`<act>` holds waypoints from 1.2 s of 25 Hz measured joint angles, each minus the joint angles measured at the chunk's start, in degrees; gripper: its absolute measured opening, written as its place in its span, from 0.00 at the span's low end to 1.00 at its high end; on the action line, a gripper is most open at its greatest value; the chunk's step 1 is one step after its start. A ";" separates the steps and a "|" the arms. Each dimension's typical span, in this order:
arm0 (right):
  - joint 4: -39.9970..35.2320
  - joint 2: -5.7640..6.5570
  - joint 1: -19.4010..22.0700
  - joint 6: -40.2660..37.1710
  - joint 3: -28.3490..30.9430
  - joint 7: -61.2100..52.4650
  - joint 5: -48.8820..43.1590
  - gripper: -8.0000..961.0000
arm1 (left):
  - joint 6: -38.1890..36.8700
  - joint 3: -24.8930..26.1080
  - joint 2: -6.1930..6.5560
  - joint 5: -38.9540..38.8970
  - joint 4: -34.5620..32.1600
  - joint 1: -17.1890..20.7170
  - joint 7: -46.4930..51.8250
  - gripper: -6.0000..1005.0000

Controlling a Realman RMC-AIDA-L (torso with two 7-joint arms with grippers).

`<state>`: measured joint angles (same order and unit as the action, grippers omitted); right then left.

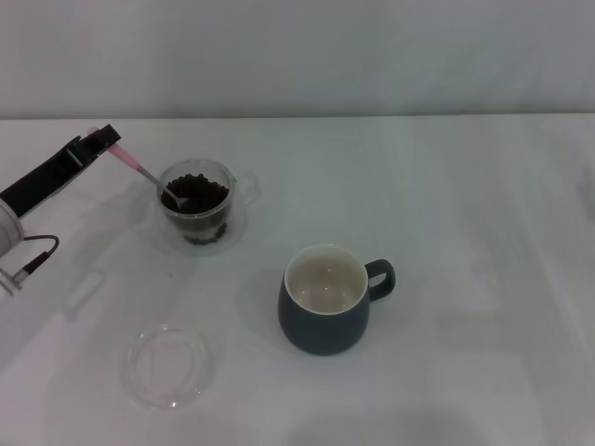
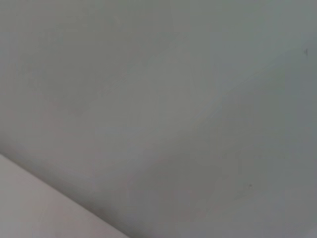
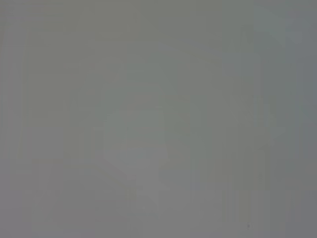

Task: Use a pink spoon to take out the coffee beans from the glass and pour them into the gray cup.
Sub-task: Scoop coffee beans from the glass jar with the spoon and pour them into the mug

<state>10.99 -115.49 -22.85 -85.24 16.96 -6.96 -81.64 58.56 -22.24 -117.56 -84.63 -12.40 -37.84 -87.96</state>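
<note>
left gripper (image 1: 104,141) clamped on our pink spoon (image 1: 139,171) | spoon bowl in coffee beans (image 1: 197,197) inside glass (image 1: 197,212) | gray cup (image 1: 325,299) well apart

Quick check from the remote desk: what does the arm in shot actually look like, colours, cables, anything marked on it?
Only the left arm shows, in the head view. Its left gripper is a flat, matte black, boxy bar with no visible markings. Behind it the wrist turns white and rounded, with a thin dark cable looping beside it. The right arm is out of view.
</note>
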 joint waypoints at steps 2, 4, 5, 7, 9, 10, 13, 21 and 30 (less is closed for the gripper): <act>0.00 0.00 0.00 0.00 0.00 -0.14 0.00 0.88 | 0.34 -0.01 0.12 0.44 0.00 0.17 2.11 0.14; -0.03 0.00 0.00 -0.01 0.00 -0.58 0.00 0.88 | 0.57 -0.01 0.19 0.45 0.00 0.24 2.67 0.14; -0.05 0.00 -0.01 -0.01 0.00 -0.83 -0.01 0.88 | 0.83 -0.01 0.31 0.42 0.00 0.32 3.39 0.14; -0.08 0.00 -0.05 -0.04 0.00 -1.07 -0.18 0.88 | 1.34 0.00 0.56 0.32 0.00 0.40 4.76 0.14; -0.08 0.00 -0.08 -0.12 0.00 -1.10 -0.29 0.88 | 1.57 0.00 0.67 0.40 0.00 0.43 6.53 0.14; -0.09 0.00 -0.08 -0.14 0.00 -1.11 -0.32 0.88 | 1.60 0.00 0.69 0.47 0.00 0.45 7.35 0.14; -0.11 0.00 -0.05 -0.25 0.00 -1.22 -0.32 0.88 | 1.60 0.01 0.69 0.45 0.00 0.73 8.62 0.14; -0.27 0.00 0.25 -0.41 -0.05 -1.39 -0.45 0.88 | 1.50 0.48 0.51 -1.23 0.00 1.67 10.19 0.14; -0.53 0.00 0.27 -0.40 -0.12 -1.39 -0.45 0.88 | 1.54 0.53 0.22 -7.71 0.00 4.75 15.43 0.14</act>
<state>10.46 -115.49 -22.58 -85.65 16.85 -8.35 -82.09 60.10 -21.70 -117.34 -92.34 -12.39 -33.09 -72.53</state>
